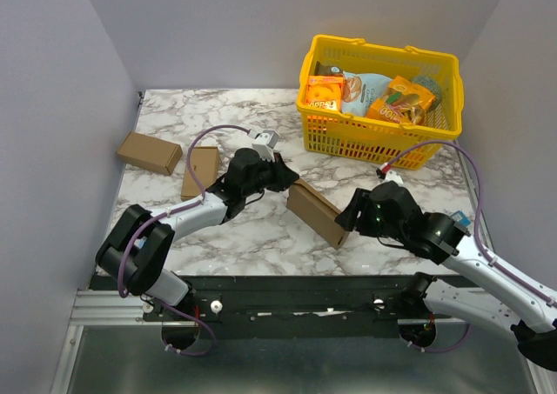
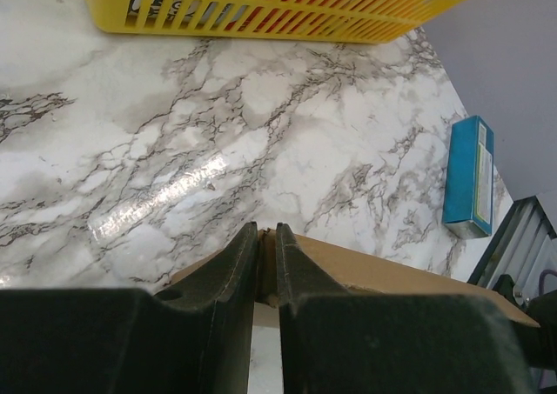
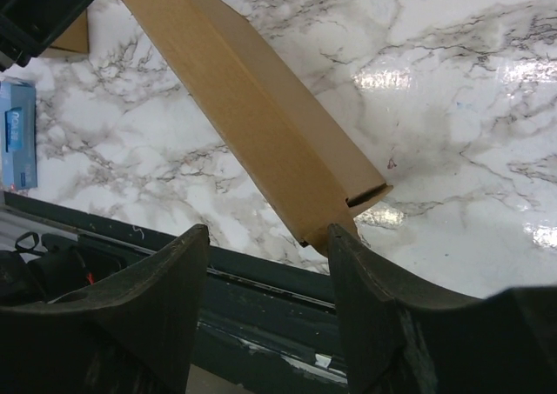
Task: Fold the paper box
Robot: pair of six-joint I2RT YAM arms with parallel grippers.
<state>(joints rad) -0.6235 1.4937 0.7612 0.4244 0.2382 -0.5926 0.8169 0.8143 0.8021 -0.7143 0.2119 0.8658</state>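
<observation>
Pinched by the left gripper (image 2: 267, 237), the paper box (image 3: 261, 116) is judged light yet creasable, best taken at the end just before the spread right gripper (image 3: 268, 237).

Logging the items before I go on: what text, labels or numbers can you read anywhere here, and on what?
Nothing can be quoted.
The orange carton in the basket: printed, too blurred to read.
The snack packs in the basket: printed, unreadable.
The blue box: white lettering, too small to read.
The paper box: plain, no text.
The two small boxes: no text visible.
</observation>
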